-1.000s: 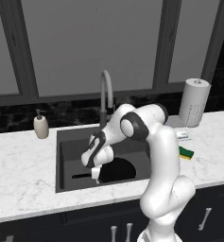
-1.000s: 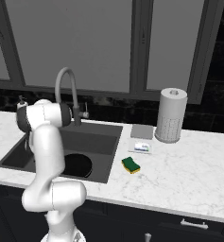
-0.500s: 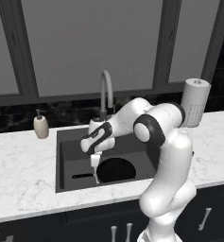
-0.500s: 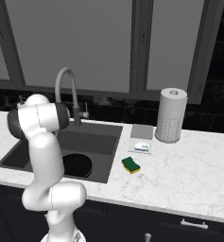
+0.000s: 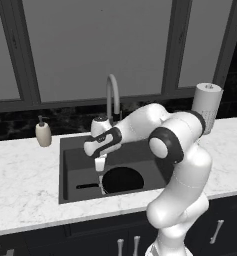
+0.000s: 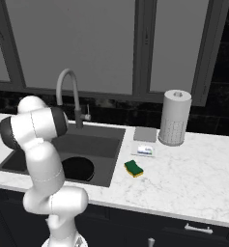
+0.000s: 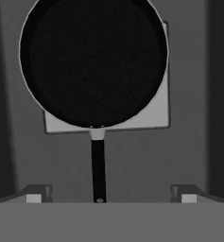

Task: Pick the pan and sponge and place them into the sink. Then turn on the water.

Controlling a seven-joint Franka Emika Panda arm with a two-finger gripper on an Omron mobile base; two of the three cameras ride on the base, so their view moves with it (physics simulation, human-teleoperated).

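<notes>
1. The pan lies flat on the bottom of the sink, directly below the gripper. Its handle runs between the two fingers without touching either.
2. The fingers are spread wide and empty, so the pan looks released: this first placement seems done.
3. The sponge sits on the worktop, well apart from the fingers, beyond the sink's right rim and near a small blue-and-white box. It has yet to be fetched.
4. No stream falls from the faucet, which stands just behind the fingers, so the water is not yet on.
</notes>
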